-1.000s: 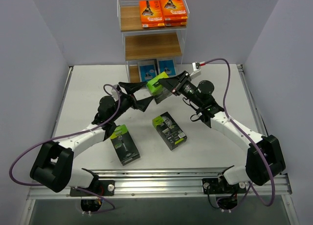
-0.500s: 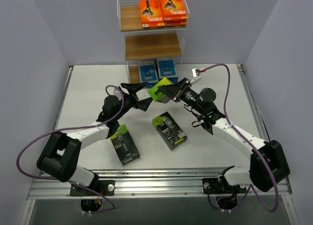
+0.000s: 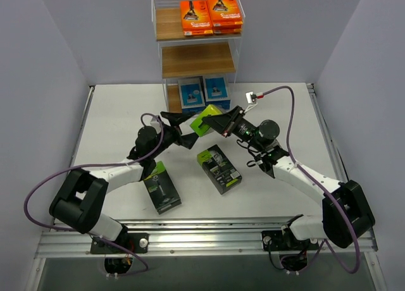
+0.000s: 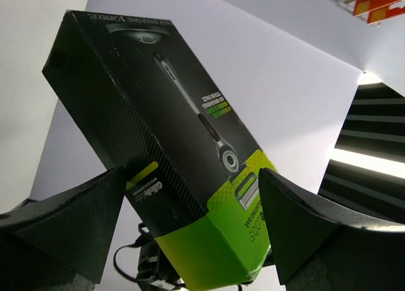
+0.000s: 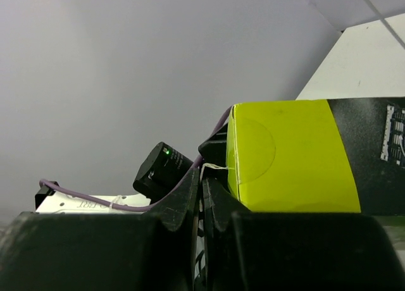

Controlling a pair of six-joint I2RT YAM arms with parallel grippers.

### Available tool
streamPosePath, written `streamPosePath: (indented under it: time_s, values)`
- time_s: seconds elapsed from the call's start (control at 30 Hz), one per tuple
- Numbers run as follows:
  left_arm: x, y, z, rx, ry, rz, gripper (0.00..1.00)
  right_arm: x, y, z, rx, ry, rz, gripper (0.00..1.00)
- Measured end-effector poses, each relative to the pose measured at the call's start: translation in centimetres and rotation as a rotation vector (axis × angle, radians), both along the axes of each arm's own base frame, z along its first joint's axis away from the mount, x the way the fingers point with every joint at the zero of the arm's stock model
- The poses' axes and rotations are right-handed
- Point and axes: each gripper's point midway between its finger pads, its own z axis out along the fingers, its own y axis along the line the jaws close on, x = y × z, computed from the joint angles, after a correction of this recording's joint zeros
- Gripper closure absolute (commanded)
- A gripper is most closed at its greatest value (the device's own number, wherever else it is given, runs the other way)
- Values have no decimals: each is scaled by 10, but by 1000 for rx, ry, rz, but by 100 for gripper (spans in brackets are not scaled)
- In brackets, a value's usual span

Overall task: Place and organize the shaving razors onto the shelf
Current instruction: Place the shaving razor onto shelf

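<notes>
White table (image 3: 114, 114), pale grey walls (image 3: 44, 50) boxing it in on the left, right and back, and a metal rail (image 3: 209, 231) along the near edge where both arms are bolted. Pretty tight at the sides.

The shelf (image 3: 197, 59) stands at the back centre. On the top tier, inside the wire rails, orange packs (image 3: 211, 16) are stacked flat toward the right half. On the bottom tier, two blue-and-white packs (image 3: 204, 92) stand side by side, faces out.

One black-and-lime pack (image 3: 202, 123) is up in the air just in front of the bottom tier, tilted, between the two arms. The right end effector (image 3: 217, 121) has its jaws squeezed right together at the lime end and looks to be pinching a thin bit of that pack. The left end effector (image 3: 192, 128) is spread wide, with a finger on either side of the same pack. I can't tell if they touch it.

A second pack (image 3: 161, 187) lies flat beside the left forearm and a third pack (image 3: 219, 169) lies flat mid-table, the two well apart.

The barest stretches of table are left of the left arm and the back right corner beside the shelf. A purple cable (image 3: 288, 114) loops out over that right side.
</notes>
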Motion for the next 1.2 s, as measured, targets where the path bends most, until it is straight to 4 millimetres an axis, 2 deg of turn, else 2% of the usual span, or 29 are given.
streamPosePath:
  time_s: [0.17, 0.27, 0.47, 0.83, 1.2]
  values:
    - [-33, -4, -11, 12, 22, -58, 6, -7, 6, -3, -11, -5, 39, 100]
    - [-42, -6, -9, 13, 30, -74, 6, -10, 7, -1, -10, -15, 52, 100]
    - [-46, -6, -2, 3, 29, -67, 6, -15, 7, 5, 10, -54, 64, 100]
    - [-50, -12, -9, 18, 52, -77, 6, -22, 4, -8, 4, -90, 53, 100]
    - [-46, -14, -11, 36, 76, -64, 6, -22, 8, -19, -59, -148, -21, 100]
